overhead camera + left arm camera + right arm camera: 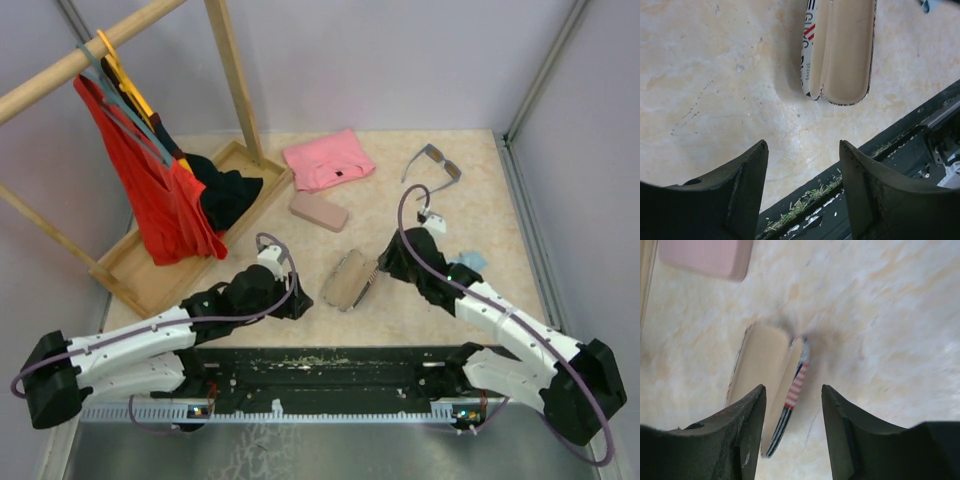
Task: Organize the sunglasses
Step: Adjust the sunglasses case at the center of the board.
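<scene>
One pair of sunglasses (432, 165), grey-blue with dark lenses, lies unfolded at the far right of the table, away from both arms. A flag-patterned case (350, 280) lies open mid-table, showing its beige lining (840, 50). My left gripper (298, 300) is open at the case's left, near the table's front edge; in its wrist view the left gripper (802, 150) has nothing between its fingers. My right gripper (385, 265) is open at the case's right. In the right wrist view the case's striped edge (796, 385) shows just beyond the right gripper (792, 390), untouched.
A shut pink case (319, 211) lies behind the open one, with a folded pink garment (328, 160) farther back. A light blue cloth (470, 260) sits by the right arm. A wooden rack with hanging clothes (150, 190) and its tray (130, 270) fill the left.
</scene>
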Controlling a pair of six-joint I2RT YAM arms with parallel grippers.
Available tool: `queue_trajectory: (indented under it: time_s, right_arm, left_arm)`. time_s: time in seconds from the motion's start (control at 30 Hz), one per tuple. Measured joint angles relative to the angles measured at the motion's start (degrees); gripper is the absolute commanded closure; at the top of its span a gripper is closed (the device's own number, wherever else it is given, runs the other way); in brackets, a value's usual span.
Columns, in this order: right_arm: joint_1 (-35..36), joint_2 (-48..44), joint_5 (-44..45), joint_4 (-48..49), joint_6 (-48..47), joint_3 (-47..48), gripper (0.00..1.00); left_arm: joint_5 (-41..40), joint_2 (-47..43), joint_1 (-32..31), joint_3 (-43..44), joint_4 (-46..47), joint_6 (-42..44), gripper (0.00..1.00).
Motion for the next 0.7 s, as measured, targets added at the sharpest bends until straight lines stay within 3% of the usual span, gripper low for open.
queue_trajectory:
  time_s: [0.2, 0.43, 0.7]
  right_arm:
    - [-10.9, 9.9, 0.0, -3.8, -13.9, 10.4, 0.62]
    - [-11.7, 31.1, -3.4, -3.6, -23.5, 21.0, 0.65]
    - [-12.0, 41.7, -9.4, -3.0, -30.4, 26.3, 0.68]
  left_arm:
    - [1.4, 7.7, -2.7, -1.7, 4.3, -0.9, 0.41]
    - [1.1, 18.5, -4.8, -1.8, 9.4, -2.7, 0.44]
    - [-1.0, 26.6, -4.8, 1.9, 11.9, -3.3, 0.43]
